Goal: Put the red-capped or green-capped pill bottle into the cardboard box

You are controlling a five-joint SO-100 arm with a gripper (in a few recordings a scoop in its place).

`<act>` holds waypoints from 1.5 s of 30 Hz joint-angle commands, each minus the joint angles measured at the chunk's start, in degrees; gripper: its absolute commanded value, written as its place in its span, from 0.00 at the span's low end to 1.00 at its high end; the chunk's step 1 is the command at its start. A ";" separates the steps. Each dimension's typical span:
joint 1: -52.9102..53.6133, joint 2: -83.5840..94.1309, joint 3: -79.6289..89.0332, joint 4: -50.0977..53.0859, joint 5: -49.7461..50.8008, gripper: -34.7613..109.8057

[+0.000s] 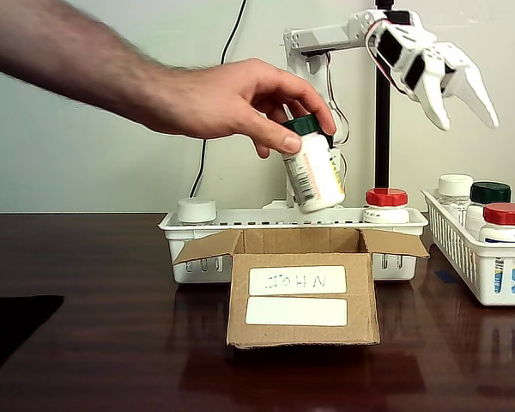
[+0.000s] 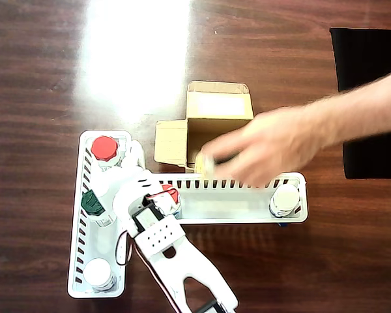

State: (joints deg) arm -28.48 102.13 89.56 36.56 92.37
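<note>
Green-capped pill bottle (image 1: 312,170) is hanging tilted in a person's hand (image 1: 232,99) over the cardboard box (image 1: 302,292), not in yet; robot hand (image 1: 463,110) is moving, wide open, empty.

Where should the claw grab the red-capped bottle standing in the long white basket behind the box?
Probably by the red-capped bottle just under its cap, coming straight down from above. It stands upright in the long white basket, whose wall hides its lower body, so the top is the part left free. The claw hangs open up high, while a person's hand holds a green-capped bottle nearby.
</note>
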 commanded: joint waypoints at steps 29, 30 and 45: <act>2.90 -31.38 -20.48 -12.92 5.10 0.73; 3.08 -31.11 -19.69 -13.01 5.19 0.73; 0.70 -29.79 -15.64 -13.18 3.87 0.68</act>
State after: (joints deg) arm -26.63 67.85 73.65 24.52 96.06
